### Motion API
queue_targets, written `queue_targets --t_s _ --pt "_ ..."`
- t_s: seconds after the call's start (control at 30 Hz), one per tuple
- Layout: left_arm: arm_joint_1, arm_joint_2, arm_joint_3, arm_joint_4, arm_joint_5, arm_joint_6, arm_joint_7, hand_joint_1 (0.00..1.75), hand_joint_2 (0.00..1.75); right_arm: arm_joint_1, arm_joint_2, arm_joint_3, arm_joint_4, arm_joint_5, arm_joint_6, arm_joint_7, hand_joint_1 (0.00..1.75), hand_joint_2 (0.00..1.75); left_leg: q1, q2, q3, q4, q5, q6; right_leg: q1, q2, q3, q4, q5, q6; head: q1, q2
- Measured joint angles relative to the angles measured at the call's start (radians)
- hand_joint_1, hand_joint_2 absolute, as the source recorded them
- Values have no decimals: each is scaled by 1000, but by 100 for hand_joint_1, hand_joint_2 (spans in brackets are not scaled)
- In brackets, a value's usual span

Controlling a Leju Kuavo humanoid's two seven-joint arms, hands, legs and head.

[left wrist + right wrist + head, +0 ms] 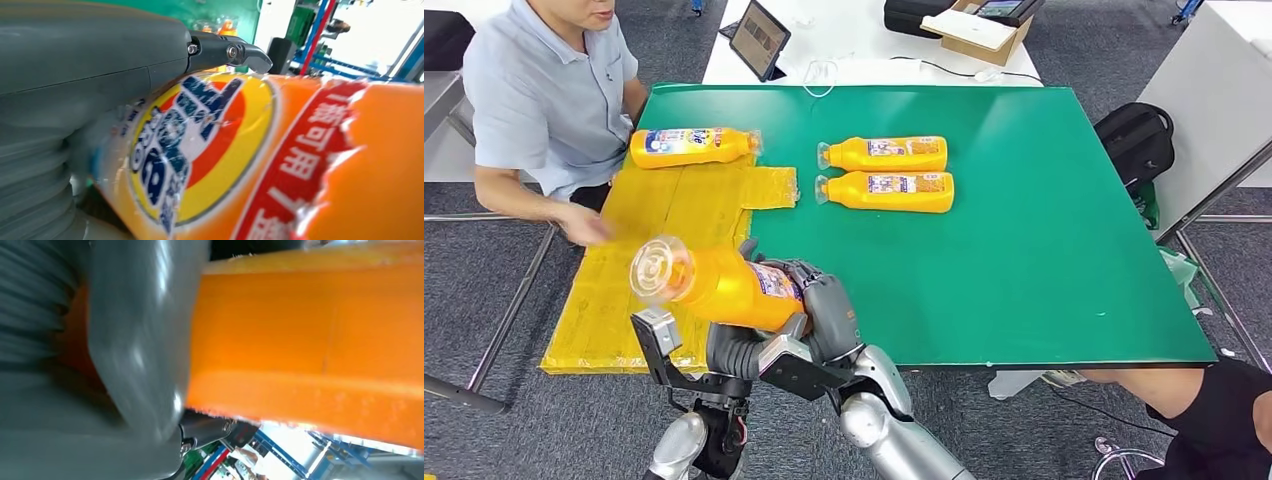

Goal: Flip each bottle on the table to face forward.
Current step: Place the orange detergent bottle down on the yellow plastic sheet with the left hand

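Your green worktop takes up most of the head view, with a yellow mat laid over its left side and hanging past the near edge. A person in a light blue shirt sits at the far left corner, one blurred hand reaching over the mat's left edge.

You have 4 orange bottles to track. The held bottle is lifted above the near part of the mat, lying roughly level with its clear cap pointing left toward the camera. The right hand wraps its fingers over the label end, and the left hand sits beneath the body; only the right hand grasps this bottle. In the left wrist view you see the bottle's blue, red and yellow label close up under a dark finger tip. The right wrist view gives you its plain orange side beside the grey thumb.

The bottle on the mat lies on its side at the mat's far end, near the person. The 2 paired bottles lie side by side on the bare green surface, labels up, caps pointing left, just apart from each other.
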Motion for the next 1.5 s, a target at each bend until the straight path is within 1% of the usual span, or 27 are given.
queue_targets --t_s 0.13,0.2,0.23,0.3,0.33,0.37,0.4,0.43,0.47,0.53,0.57,0.6,0.67,0.8,0.93,1.13,1.2,1.27,1.33,1.4,1.5 --pt "2 0 -1 -9 26 13 -13 0 175 -15 5 26 41 -8 9 8 173 175 0 0 0 0 0 0 0 0 0 0 0 0 0 0" --pt "7 0 0 -11 52 11 -13 0 175 -23 6 34 64 -15 17 13 169 175 0 0 0 0 0 0 0 0 0 0 0 0 0 0" --pt "10 0 1 -12 63 11 -13 0 175 -26 6 37 75 -19 20 14 159 175 0 0 0 0 0 0 0 0 -1 0 0 0 0 0" --pt "16 1 2 -13 84 7 -9 1 175 -31 6 40 94 -24 27 15 121 175 0 0 0 0 0 0 0 0 -1 0 0 0 0 0" --pt "18 2 3 -13 96 3 -5 1 175 -32 6 42 102 -25 28 15 104 175 0 1 0 0 0 0 0 0 -1 0 0 0 0 0" --pt "20 3 4 -13 108 -2 1 2 175 -33 6 42 110 -26 29 16 94 175 0 1 0 0 0 0 0 0 -1 0 0 0 0 0" --pt "22 4 5 -13 118 -7 6 2 175 -34 6 43 115 -26 30 16 94 175 0 1 0 0 0 0 0 0 -1 0 0 0 0 0" --pt "24 5 7 -12 128 -13 11 6 175 -34 6 44 120 -26 30 16 76 175 0 1 0 0 0 0 0 0 -1 0 0 0 0 0" --pt "26 6 10 -12 135 -18 14 41 175 -35 6 45 125 -26 30 16 53 175 0 2 0 0 0 0 0 0 -1 0 0 0 0 0" --pt "28 8 14 -12 143 -25 18 128 175 -36 6 47 132 -26 30 16 6 175 0 2 0 0 0 0 0 0 -2 0 0 0 0 0" --pt "28 8 15 -12 146 -28 19 167 175 -36 6 48 135 -26 30 16 0 131 0 2 0 0 0 0 0 0 -2 0 0 0 0 0" --pt "29 8 15 -12 151 -32 20 175 175 -36 6 49 137 -26 29 16 0 87 0 2 0 0 0 0 0 0 -2 0 0 0 0 0" --pt "29 10 18 -12 163 -48 22 175 175 -35 6 49 139 -25 26 16 0 0 0 2 0 0 0 0 0 0 -2 0 0 0 0 0" --pt "34 14 20 -11 181 -98 17 175 175 -30 4 41 138 -27 1 15 0 0 0 2 0 0 0 0 0 1 -2 0 0 0 0 0" --pt "33 15 20 -11 189 -124 15 175 175 -2 -6 32 106 -11 -51 -3 0 0 0 2 0 0 0 0 0 0 -2 0 0 0 0 0" --pt "23 14 19 -11 201 -129 14 175 175 62 -38 30 8 29 -98 -26 0 0 0 2 -1 0 0 0 0 0 -2 0 0 0 0 0" --pt "20 13 20 -11 199 -114 13 175 175 81 -47 30 -17 33 -111 -35 0 0 0 2 -1 0 0 0 0 0 -2 0 0 0 0 0" --pt "16 12 22 -11 178 -72 3 175 175 102 -56 30 -49 44 -137 -50 0 0 0 1 -1 0 0 0 0 0 -2 0 0 0 0 0" --pt "9 11 30 -6 111 8 -22 175 175 129 -65 30 -95 54 -167 -65 0 0 0 1 -1 0 0 0 0 0 -2 0 0 0 0 0" --pt "-7 11 50 5 -21 131 -52 175 175 160 -78 30 -151 61 -196 -80 0 0 0 1 -1 0 0 0 0 0 -2 0 0 0 0 0" --pt "-50 11 101 45 -251 290 -62 175 175 205 -99 28 -239 59 -236 -100 0 0 0 0 -1 0 0 0 0 0 -1 0 0 0 0 0"
